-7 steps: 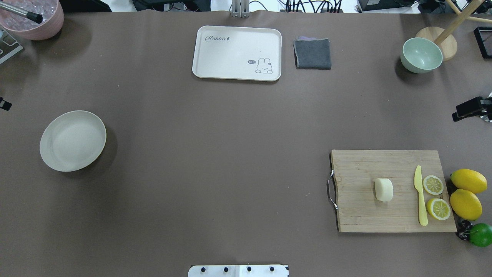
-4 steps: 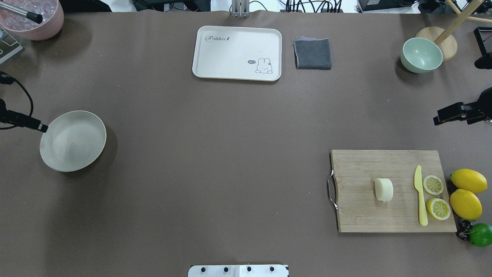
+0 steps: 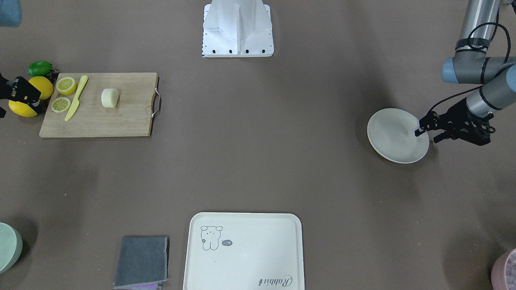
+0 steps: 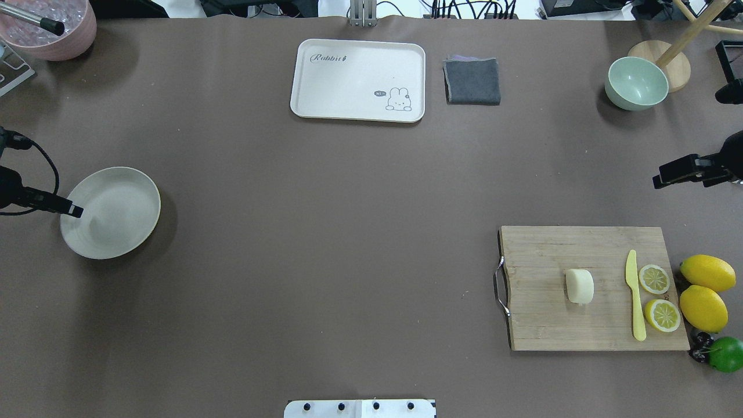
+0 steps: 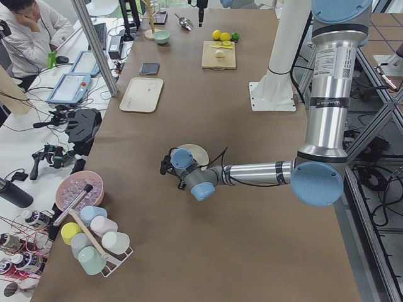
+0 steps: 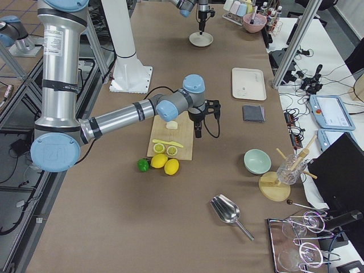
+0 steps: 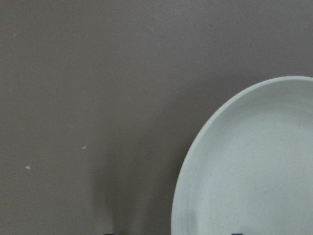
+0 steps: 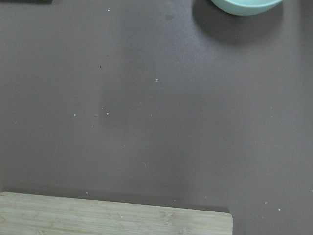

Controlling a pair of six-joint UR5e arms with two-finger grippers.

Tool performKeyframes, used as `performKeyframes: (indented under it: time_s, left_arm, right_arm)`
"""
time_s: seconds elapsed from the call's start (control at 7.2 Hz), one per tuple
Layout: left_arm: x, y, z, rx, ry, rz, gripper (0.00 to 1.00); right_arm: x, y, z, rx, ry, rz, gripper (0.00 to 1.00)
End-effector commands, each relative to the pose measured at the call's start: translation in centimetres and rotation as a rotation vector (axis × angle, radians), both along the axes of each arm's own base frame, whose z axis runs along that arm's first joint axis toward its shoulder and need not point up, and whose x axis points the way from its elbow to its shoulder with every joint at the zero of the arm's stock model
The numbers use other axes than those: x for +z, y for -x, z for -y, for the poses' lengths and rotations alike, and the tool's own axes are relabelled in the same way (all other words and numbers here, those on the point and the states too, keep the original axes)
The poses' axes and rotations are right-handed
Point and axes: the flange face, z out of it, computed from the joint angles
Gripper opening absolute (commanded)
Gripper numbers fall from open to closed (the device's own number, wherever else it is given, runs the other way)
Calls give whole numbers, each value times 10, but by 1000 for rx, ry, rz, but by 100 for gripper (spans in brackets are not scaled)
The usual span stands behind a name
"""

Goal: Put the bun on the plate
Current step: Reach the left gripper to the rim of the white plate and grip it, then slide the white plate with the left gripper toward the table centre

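Observation:
The pale cream bun (image 4: 579, 286) lies in the middle of the wooden cutting board (image 4: 545, 325), on the right side of the table; the front-facing view shows the bun (image 3: 109, 98) too. Far to the left sits the round off-white plate (image 4: 110, 212), with nothing on it. My left gripper (image 3: 428, 135) hovers at the plate's outer rim, fingers apart and holding nothing; its wrist view shows the plate (image 7: 254, 161) at lower right. My right gripper (image 4: 659, 179) hangs over bare table beyond the board's far right corner. It is open.
On the board, right of the bun, lie a yellow knife (image 4: 635, 296) and two lemon halves (image 4: 654, 278). Whole lemons (image 4: 703, 307) and a lime (image 4: 725, 354) sit off its right edge. At the back are a cream tray (image 4: 348, 81), a grey cloth (image 4: 472, 81) and a green bowl (image 4: 635, 84).
My left gripper has come in from the left edge to the plate's rim. My right gripper has moved further in from the right edge. Bun and plate have not moved.

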Motion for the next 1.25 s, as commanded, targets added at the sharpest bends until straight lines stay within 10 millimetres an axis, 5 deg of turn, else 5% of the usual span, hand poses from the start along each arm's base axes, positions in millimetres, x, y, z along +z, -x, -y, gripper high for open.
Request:
performKeyframes:
  time_s: [0.0, 0.42, 0.56, 0.69, 1.11]
  left_arm:
    - [-3, 0, -2, -8, 10, -16, 0]
    - [-38, -3, -2, -71, 54, -128, 0]
    - [-66, -11, 5, -100, 93, -165, 0]
    - [-103, -33, 17, -115, 136, -211, 0]
    - [-211, -154, 20, -97, 180, -303, 0]
  right_arm:
    - [0, -1, 0, 2, -1, 0, 100]
    - [1, -2, -1, 3, 0, 0, 100]
    - [0, -2, -1, 2, -1, 2, 100]
    - [0, -2, -1, 0, -1, 2, 100]
    - [1, -2, -1, 1, 2, 1, 100]
